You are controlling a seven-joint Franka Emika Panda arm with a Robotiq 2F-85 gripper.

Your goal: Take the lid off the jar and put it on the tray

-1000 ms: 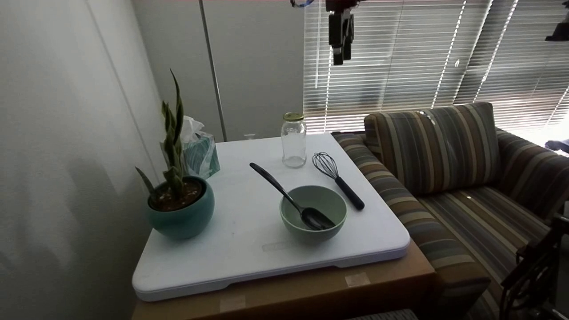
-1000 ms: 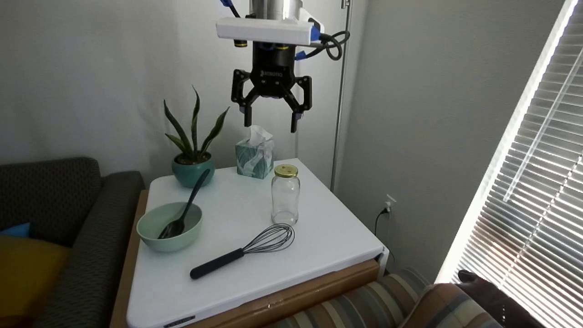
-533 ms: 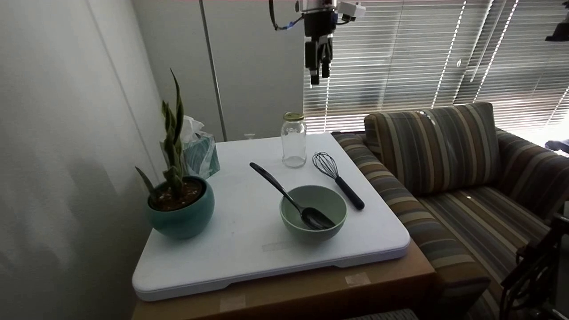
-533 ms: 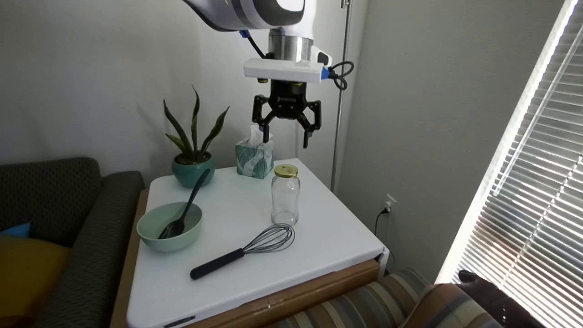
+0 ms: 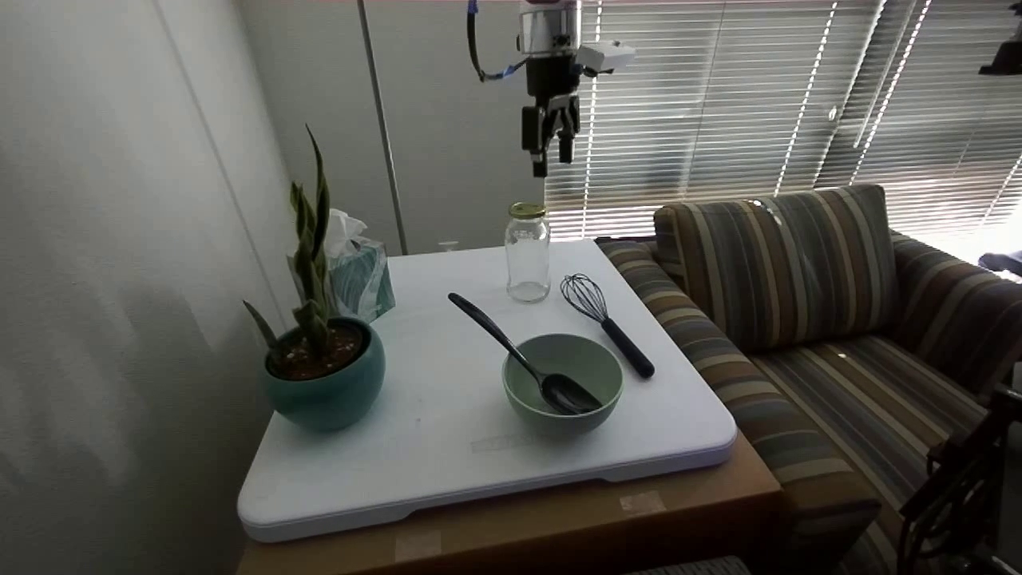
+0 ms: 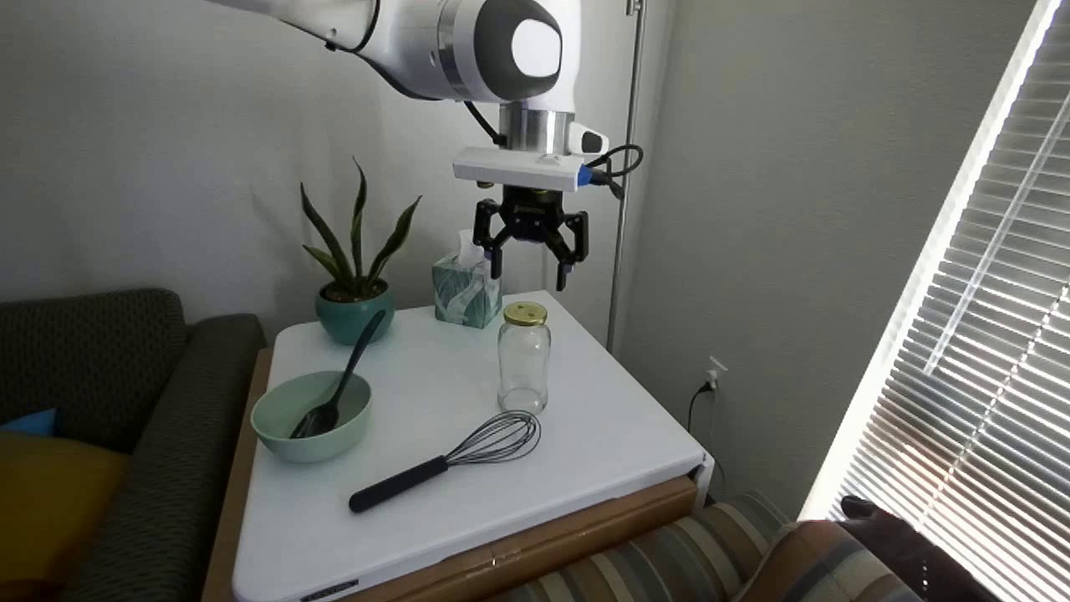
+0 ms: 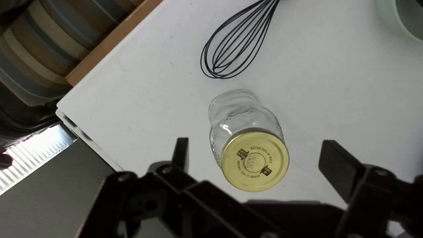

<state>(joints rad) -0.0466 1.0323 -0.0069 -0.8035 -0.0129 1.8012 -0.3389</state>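
The gold lid (image 7: 254,161) sits on top of the clear jar (image 6: 524,372), which stands on the white surface (image 6: 602,435), prob. the task's tray. The pincer (image 6: 528,278) is just above the lid, its fingers (image 7: 337,168) spread apart, w/ nothing held. There is only one arm (image 6: 451,50), so no other is nearer. In the wrist view the lid lies approx. midway btwn. the fingers, but in an exterior view the pincer stands a bit to the picture's right of it; I judge the next move is down, w/ a small correction. The lid is round, w/o long axis; its flat printed face points up. The jar's long axis is vert., which should suit a straight descent.
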